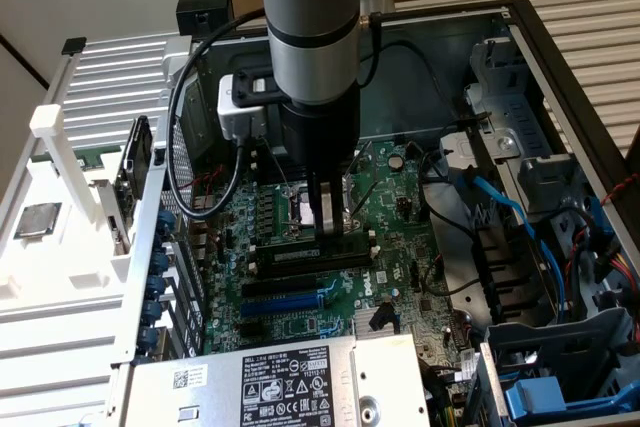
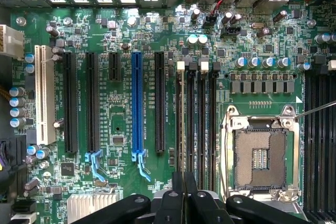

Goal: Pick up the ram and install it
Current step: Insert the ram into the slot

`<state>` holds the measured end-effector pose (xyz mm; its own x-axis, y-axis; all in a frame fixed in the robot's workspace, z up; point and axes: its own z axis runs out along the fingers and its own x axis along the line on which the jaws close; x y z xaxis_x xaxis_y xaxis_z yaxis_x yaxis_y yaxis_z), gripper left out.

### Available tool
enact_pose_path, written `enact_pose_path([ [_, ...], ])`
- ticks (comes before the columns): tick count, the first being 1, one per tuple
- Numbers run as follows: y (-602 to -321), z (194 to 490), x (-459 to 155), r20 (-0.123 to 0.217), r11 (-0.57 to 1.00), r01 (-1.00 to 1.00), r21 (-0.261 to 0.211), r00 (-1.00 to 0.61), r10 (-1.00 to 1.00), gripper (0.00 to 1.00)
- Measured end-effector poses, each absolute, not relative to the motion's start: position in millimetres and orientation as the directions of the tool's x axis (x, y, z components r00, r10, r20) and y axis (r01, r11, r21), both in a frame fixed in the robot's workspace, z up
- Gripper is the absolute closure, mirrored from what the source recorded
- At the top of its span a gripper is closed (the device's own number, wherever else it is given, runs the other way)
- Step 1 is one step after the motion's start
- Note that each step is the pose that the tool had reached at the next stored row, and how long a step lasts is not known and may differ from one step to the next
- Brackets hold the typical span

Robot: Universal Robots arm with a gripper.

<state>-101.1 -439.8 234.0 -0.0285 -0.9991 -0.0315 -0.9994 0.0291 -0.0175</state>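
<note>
The ram [image 1: 300,252] [image 2: 184,129] is standing on edge along a black memory slot on the motherboard [image 1: 400,207] [image 2: 121,114], directly below the gripper [image 1: 325,229] [image 2: 185,195]. In the wrist view the ram is appearing as a thin strip running the length of the slot. Whether it is sitting fully down in the slot cannot be told.

The jaws are standing narrow, with a slim gap between them, and are pinching the upper edge of the ram near its middle. The arm [image 1: 310,17] is pointing straight down into the open computer case [image 1: 560,67].

The slot in question is lying in a bank of four parallel memory slots, on the side of the bank farthest from the processor socket [image 2: 260,156]. The socket is lying open beside the bank. On the other side of the bank, a black expansion slot and then a blue expansion slot [image 1: 290,304] [image 2: 137,103] are running parallel to it.

Outside the case, on the exterior view's left, a white rack [image 1: 50,277] is carrying a square silver processor chip [image 1: 35,219] and a dark expansion card [image 1: 135,162] standing upright, both well apart from the gripper.
</note>
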Motion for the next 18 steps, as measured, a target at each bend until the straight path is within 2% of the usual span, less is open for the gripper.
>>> enact_pose_path([
  [18, -439.8, 235.4, -101.1, -0.031, 0.020, -1.000, -0.017, -0.020, -0.999, 0.88],
])
